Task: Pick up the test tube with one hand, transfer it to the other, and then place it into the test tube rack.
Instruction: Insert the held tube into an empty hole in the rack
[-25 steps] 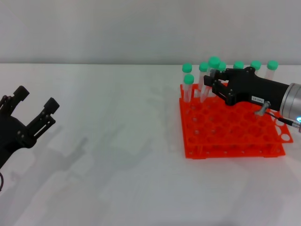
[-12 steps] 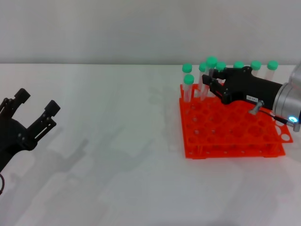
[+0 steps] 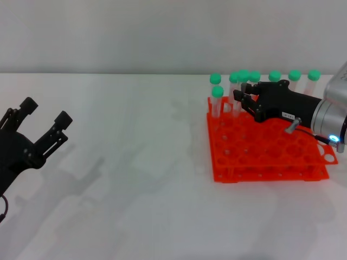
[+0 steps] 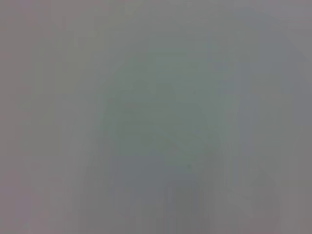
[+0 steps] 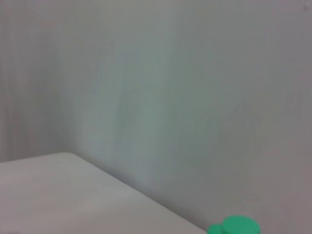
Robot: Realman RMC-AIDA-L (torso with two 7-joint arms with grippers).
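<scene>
The orange-red test tube rack [image 3: 260, 157] stands on the white table at the right. My right gripper [image 3: 242, 98], black with a small white label, reaches over the rack's far left part. It is shut on a green-capped test tube [image 3: 244, 75] held upright, its lower end down among the rack's holes. Several other green-capped tubes [image 3: 294, 75] stand along the rack's back row and at its left corner [image 3: 218, 92]. My left gripper [image 3: 46, 111] hangs open and empty over the table at the far left. A green cap [image 5: 234, 226] shows in the right wrist view.
The white table [image 3: 135, 162] stretches between the two arms, with a pale wall [image 3: 162, 32] behind it. The right arm's silver wrist with a lit ring [image 3: 333, 138] hangs over the rack's right end. The left wrist view shows only blurred grey.
My right gripper has moved slightly left and down, lowering the held tube toward the rack. The left gripper has shifted a little.
</scene>
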